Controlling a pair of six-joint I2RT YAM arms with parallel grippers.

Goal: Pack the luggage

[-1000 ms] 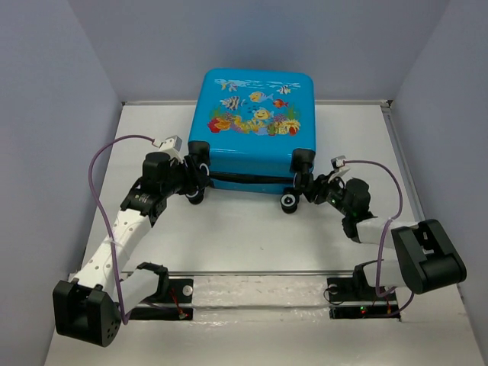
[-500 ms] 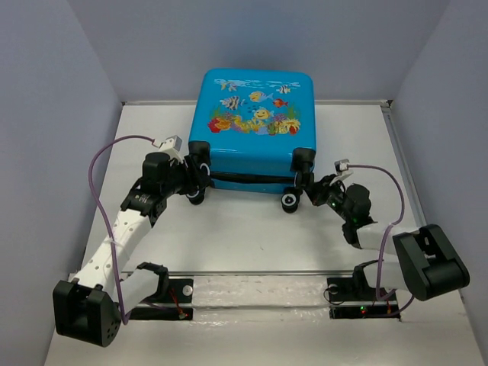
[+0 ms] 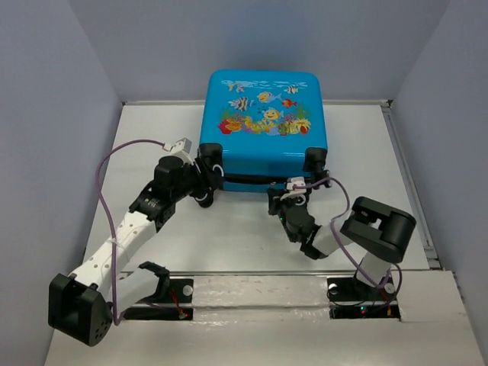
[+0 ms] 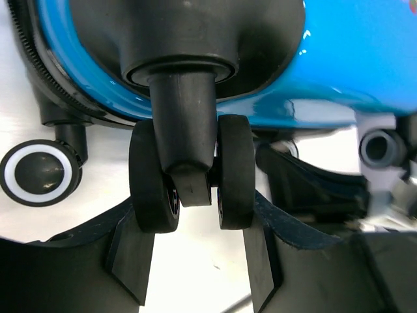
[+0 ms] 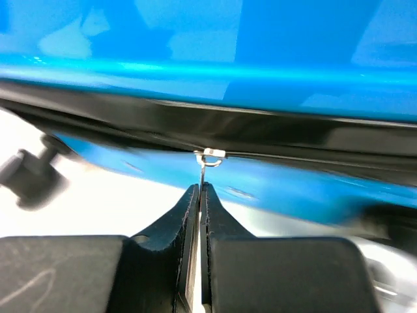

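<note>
The blue fish-print luggage [image 3: 263, 133] lies flat and closed at the back middle of the table. My left gripper [image 3: 204, 185] is at its near left corner. In the left wrist view [image 4: 195, 228] its fingers clasp the black twin caster wheel [image 4: 192, 173] from both sides, under the blue shell [image 4: 365, 59]. My right gripper [image 3: 284, 200] is at the middle of the near edge. In the right wrist view [image 5: 200, 189] it is shut on the thin metal zipper pull [image 5: 202, 171], which hangs from the black zipper line of the luggage [image 5: 260, 39].
A second black-and-white wheel [image 4: 37, 173] sits left of the held one. The white table [image 3: 229, 236] is enclosed by grey walls left, right and back. A metal rail [image 3: 252, 276] and both arm bases are at the near edge. Purple cables loop off both wrists.
My right gripper has moved left along the near edge, from the right wheel to the middle, pinching the zipper pull. The luggage has shifted a little right, and my left gripper went with it.
</note>
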